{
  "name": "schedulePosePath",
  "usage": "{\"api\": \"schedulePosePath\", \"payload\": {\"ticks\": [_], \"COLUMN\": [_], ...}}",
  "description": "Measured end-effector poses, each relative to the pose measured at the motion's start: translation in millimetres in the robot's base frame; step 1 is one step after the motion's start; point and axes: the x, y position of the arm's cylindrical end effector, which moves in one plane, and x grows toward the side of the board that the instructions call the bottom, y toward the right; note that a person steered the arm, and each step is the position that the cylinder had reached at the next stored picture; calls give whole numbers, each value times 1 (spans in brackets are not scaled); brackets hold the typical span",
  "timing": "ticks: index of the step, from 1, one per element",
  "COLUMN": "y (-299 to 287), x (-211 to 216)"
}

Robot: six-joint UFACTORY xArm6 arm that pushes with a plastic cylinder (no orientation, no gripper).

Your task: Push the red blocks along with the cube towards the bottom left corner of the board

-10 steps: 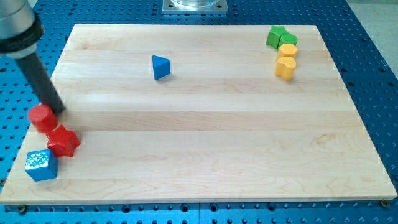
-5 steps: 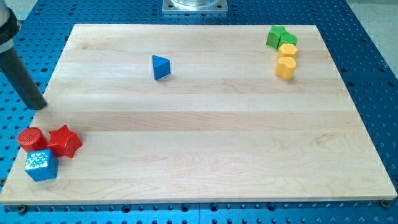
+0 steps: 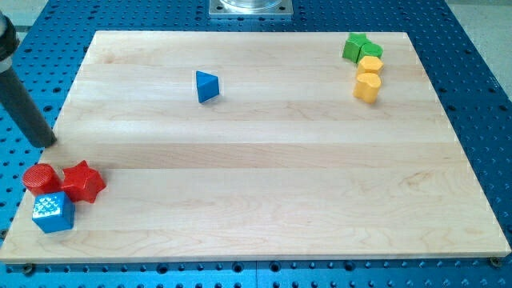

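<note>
My tip point(image 3: 46, 142) sits off the table's point(image 3: 264, 192) left edge, above the red cylinder point(image 3: 39, 178), red star point(image 3: 83, 181) and blue cube point(image 3: 53, 212) clustered near the bottom-left corner. No claw exists. Pushing seems nearly finished; perhaps one nudge downward remains.

Setting looked like a robotics lab: wooden counter point(image 3: 264, 160) sat on a blue perforated mounting plate point(image 3: 472, 48), metal base point(image 3: 250, 7) at the view's top.

red blocks point(image 3: 62, 181), blue cube point(image 3: 53, 212), my tip point(image 3: 47, 143) above
</note>
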Motion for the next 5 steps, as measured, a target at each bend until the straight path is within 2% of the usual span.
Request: {"api": "schedulePosePath", "payload": {"ticks": [5], "y": [0], "x": [2]}}
